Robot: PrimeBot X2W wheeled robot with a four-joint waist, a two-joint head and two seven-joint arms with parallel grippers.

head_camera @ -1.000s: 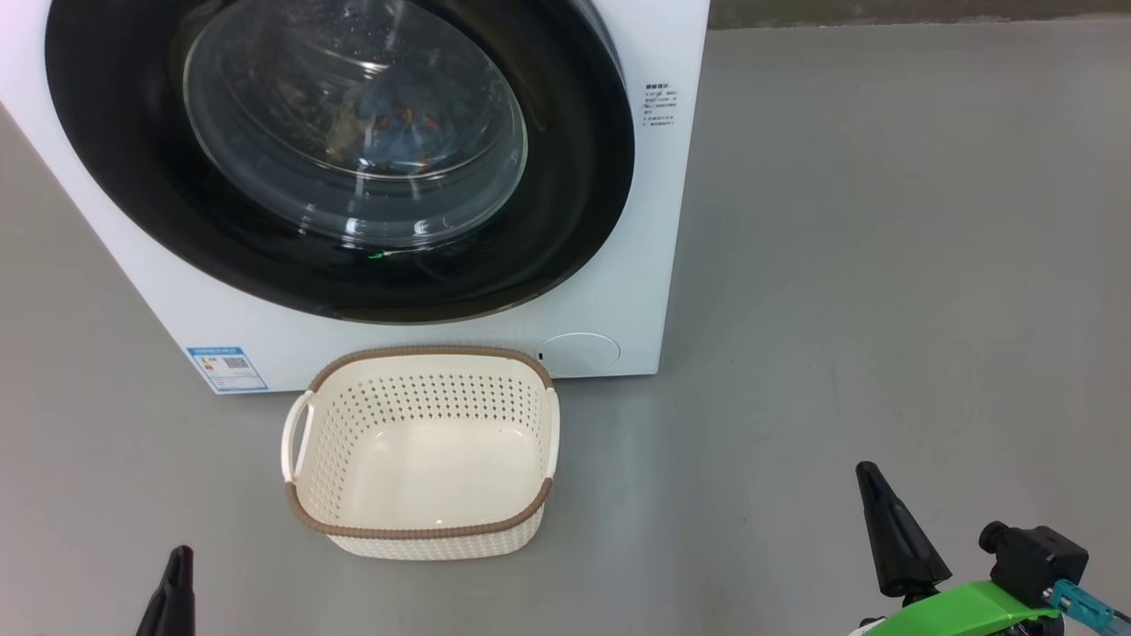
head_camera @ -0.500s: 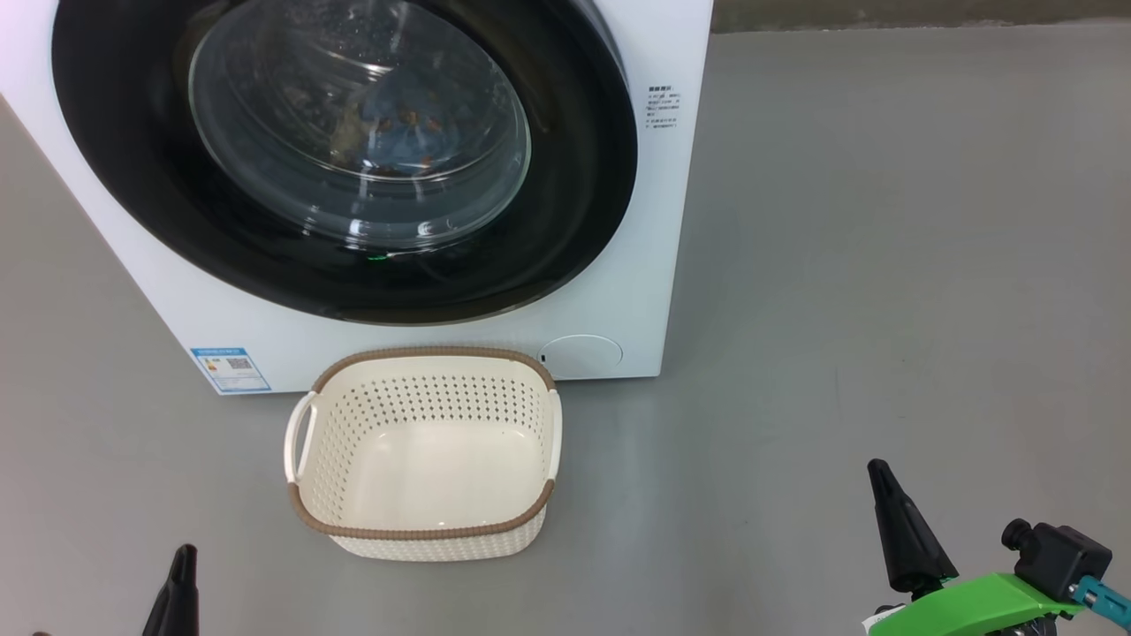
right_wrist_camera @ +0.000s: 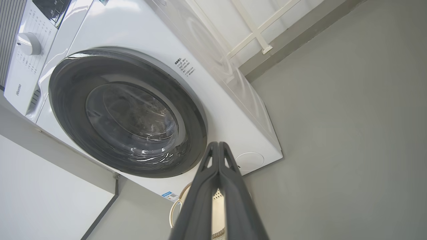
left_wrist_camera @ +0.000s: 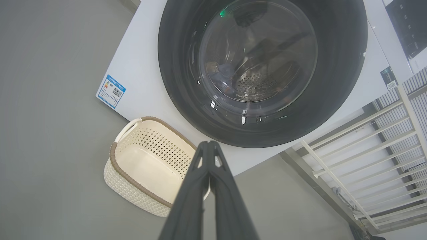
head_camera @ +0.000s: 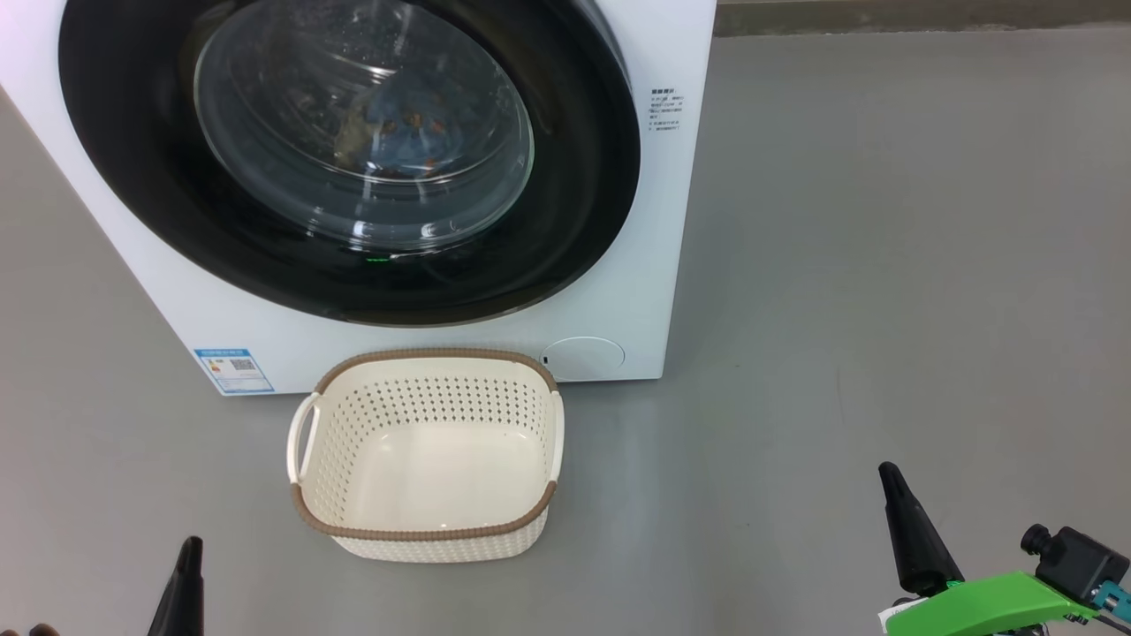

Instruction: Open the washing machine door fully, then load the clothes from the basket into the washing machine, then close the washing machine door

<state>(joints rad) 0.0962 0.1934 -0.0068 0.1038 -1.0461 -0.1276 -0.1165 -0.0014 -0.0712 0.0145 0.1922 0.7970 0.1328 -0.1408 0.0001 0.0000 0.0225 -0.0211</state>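
head view gives me the washing machine door (head_camera: 353, 150) closed on the washing machine (head_camera: 658, 265), the clothes (head_camera: 402, 124) dim behind its glass. the basket (head_camera: 424, 533) sits on the floor (head_camera: 884, 265) just before it, its bottom bare. my left gripper (left_wrist_camera: 209, 146) and right gripper (right_wrist_camera: 218, 146) are both clenched on nothing, clear of everything.

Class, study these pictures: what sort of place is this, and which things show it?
Probably a laundry area, perhaps a test room: a white front-loading washing machine with its round door shut, an empty perforated basket on the bare grey floor before it, and a white railing near the machine.
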